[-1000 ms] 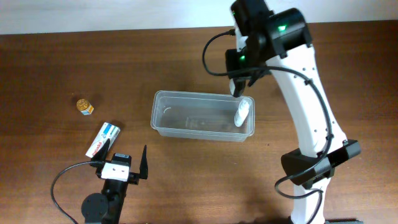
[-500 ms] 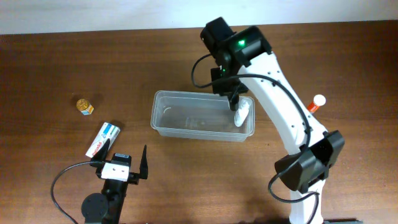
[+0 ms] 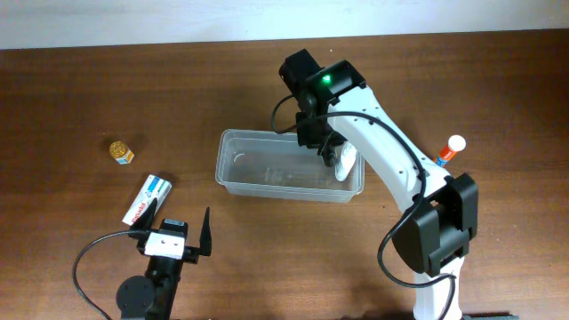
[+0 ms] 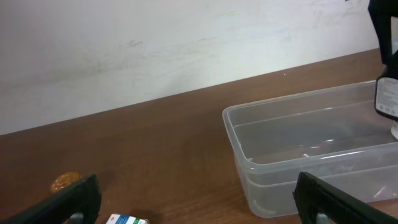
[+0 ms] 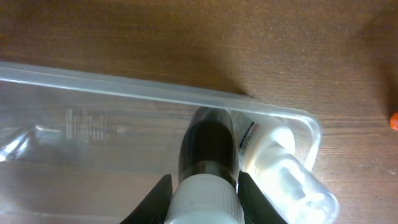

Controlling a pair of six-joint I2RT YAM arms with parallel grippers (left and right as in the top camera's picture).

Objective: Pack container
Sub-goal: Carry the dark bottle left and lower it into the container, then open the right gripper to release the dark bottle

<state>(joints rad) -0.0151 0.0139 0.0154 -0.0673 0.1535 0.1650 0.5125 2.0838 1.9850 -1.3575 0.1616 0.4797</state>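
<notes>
The clear plastic container (image 3: 233, 174) stands mid-table; it also shows in the left wrist view (image 4: 280, 155) and the right wrist view (image 5: 124, 84). My right gripper (image 3: 324, 147) is just above its right end, shut on a dark bottle with a white ribbed cap (image 5: 208, 146). The fingers (image 5: 205, 190) clamp it by the cap. A white bottle (image 3: 348, 165) lies in the container beside it (image 5: 273, 158). My left gripper (image 3: 175, 228) is open and empty near the front left, its fingers (image 4: 199, 205) far apart.
A white and blue box (image 3: 147, 198) lies just ahead of the left gripper (image 4: 127, 219). A small gold-capped bottle (image 3: 121, 152) stands at the far left (image 4: 64, 182). An orange tube with a white cap (image 3: 449, 149) lies right of the container.
My right arm has swung left and down to just above the container's right end, next to the white bottle. The orange tube it had covered now shows. The left arm has not moved.
</notes>
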